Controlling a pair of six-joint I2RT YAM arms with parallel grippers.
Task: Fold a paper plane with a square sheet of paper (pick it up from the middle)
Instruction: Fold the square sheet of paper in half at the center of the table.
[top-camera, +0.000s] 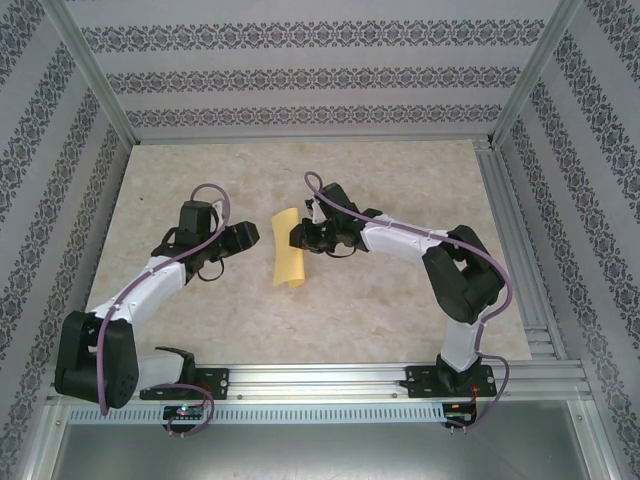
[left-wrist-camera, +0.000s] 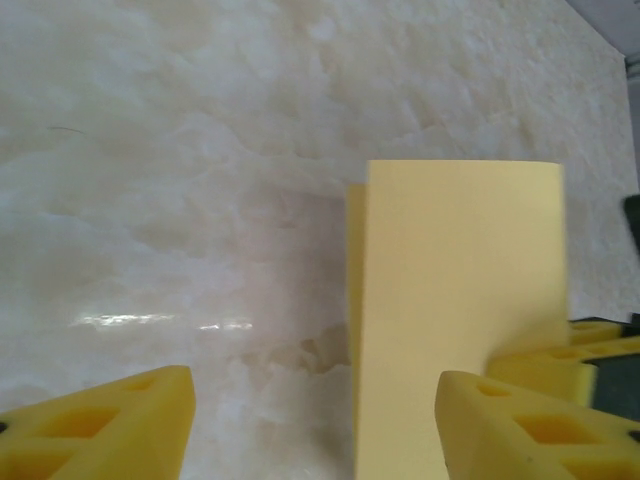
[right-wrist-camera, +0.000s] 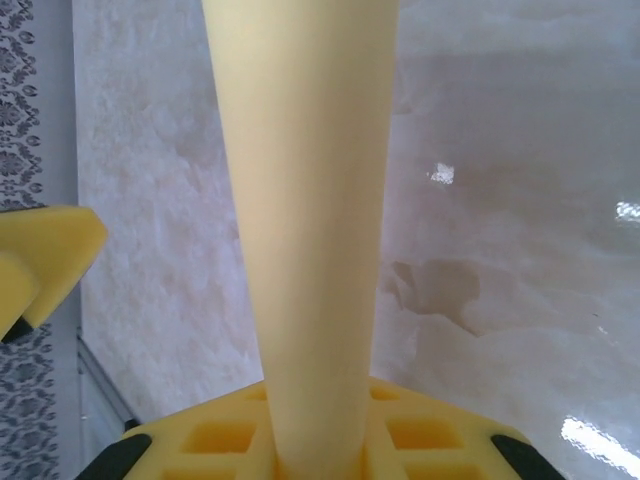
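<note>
Pinching the sheet of paper (top-camera: 283, 250) from its right side, the right gripper (top-camera: 298, 238) is closed on it near the middle of the bench (top-camera: 400, 180). The sheet is doubled over into a narrow yellow-orange strip. The left gripper (top-camera: 250, 238) sits just left of the sheet with its jaws apart.

The left wrist view shows the sheet (left-wrist-camera: 460, 280) as two flat layers, one edge peeking out behind the other. The left gripper (left-wrist-camera: 315, 378) there has one finger beside the sheet and the other well apart from it.

The right wrist view shows the sheet's (right-wrist-camera: 310, 200) rounded fold rising from between the right gripper's (right-wrist-camera: 320, 445) yellow pads.

The top view shows the sheet's near end curling.
</note>
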